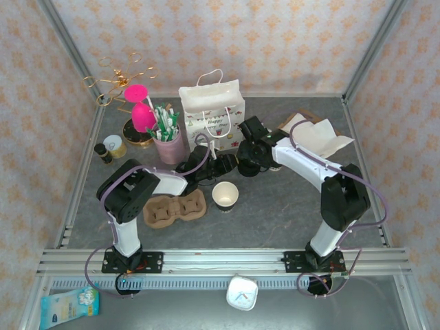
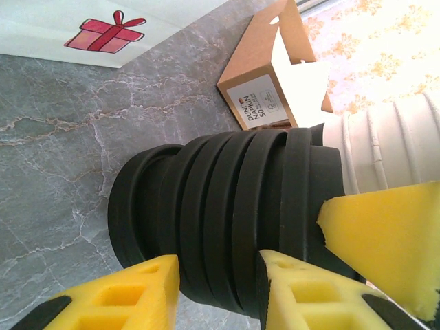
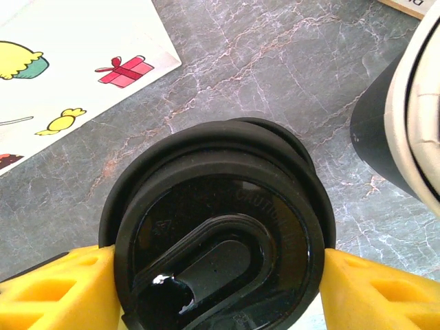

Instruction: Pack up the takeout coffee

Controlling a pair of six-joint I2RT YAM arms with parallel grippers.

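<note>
Grey marbled desk (image 1: 289, 213), white gift bag (image 1: 213, 113) upper centre of the top view, both arms meeting just below it at a black lid pile (image 2: 220, 206). Right gripper (image 3: 220, 275) jaws wide, clamped across the pile's rim; left gripper (image 2: 220, 292) jaws narrow, pinching a few rims. Paper cup (image 1: 225, 196) stands open at centre frame, white inside showing, beside a cardboard carrier (image 1: 175, 210).

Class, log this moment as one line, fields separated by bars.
right gripper: clamps stack of round black plastic lids | left gripper: closed on lid rims mid-stack | dark paper cup: upright, lidless
</note>
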